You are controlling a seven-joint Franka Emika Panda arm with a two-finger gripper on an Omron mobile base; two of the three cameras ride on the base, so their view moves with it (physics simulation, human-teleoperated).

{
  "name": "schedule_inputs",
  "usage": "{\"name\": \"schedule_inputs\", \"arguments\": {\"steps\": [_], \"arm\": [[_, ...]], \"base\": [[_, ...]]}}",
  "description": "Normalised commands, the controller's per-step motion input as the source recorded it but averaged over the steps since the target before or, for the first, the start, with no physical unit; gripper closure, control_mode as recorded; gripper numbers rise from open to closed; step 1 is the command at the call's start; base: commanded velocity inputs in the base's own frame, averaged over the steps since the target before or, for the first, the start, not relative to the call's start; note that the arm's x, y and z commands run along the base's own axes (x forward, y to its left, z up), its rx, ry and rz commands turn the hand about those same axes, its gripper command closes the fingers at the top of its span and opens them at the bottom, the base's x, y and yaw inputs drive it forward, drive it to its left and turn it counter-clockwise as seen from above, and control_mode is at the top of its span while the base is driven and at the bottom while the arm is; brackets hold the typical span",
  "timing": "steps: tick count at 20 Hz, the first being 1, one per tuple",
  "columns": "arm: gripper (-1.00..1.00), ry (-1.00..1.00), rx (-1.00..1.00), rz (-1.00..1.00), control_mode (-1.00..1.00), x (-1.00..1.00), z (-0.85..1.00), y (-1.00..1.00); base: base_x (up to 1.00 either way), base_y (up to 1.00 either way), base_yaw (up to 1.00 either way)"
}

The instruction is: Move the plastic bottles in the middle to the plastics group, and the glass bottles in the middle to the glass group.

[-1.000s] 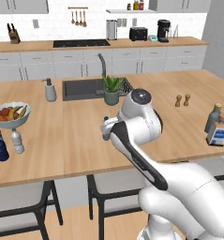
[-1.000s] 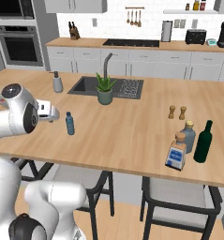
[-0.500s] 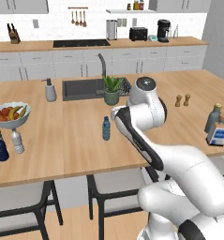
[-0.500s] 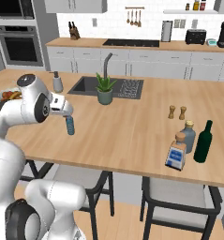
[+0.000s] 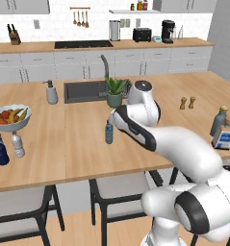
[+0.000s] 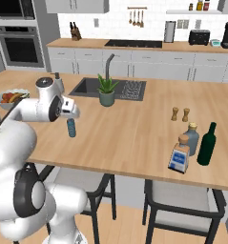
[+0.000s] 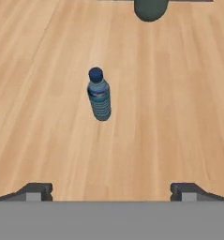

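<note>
A slim translucent blue plastic bottle [image 5: 108,132] [image 6: 71,127] with a dark cap stands upright in the middle of the wooden island. My gripper [image 5: 113,118] [image 6: 71,113] hovers just above it, open and empty. In the hand view the bottle [image 7: 99,96] lies ahead of the wide-apart fingertips [image 7: 36,191], well clear of them. At the left edge, a clear white-capped bottle [image 5: 18,144] stands beside the dark navy bottle [image 5: 0,152]. At the right end, the squat labelled glass bottle [image 6: 179,155] stands by the grey-blue bottle [image 6: 192,138] and the dark green bottle [image 6: 207,144].
A potted plant [image 5: 115,92] stands just behind the blue bottle, beside the sink [image 5: 83,91]. A fruit bowl [image 5: 10,118] sits at the left, a soap dispenser [image 5: 51,92] behind it. Two wooden shakers [image 6: 180,114] stand toward the right. Stools are tucked under the island's near edge.
The arm has swung and the hand has shifted over the blue bottle, staying open. The bottle and the other things have not moved.
</note>
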Motion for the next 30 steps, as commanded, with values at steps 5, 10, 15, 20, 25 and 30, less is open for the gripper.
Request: {"name": "schedule_inputs", "arguments": {"steps": [5, 10, 15, 20, 25, 30], "arm": [[-1.0, 0.0, 0.01, 0.06, -1.0, 0.62, -0.21, 0.12], [-1.0, -0.01, 0.0, 0.03, -1.0, 0.43, 0.0, 0.14], [-1.0, 0.0, 0.0, 0.05, -1.0, 0.04, -0.03, 0.12], [-1.0, 0.0, 0.0, 0.05, -1.0, 0.19, -0.23, 0.03], [-1.0, 0.0, 0.0, 0.03, -1.0, 0.41, -0.26, 0.0], [-1.0, 0.0, -0.02, 0.0, -1.0, 0.22, -0.04, 0.02]], "base": [[0.0, 0.0, 0.0], [0.0, 0.0, 0.0], [0.0, 0.0, 0.0], [0.0, 0.0, 0.0], [0.0, 0.0, 0.0], [0.0, 0.0, 0.0]]}}
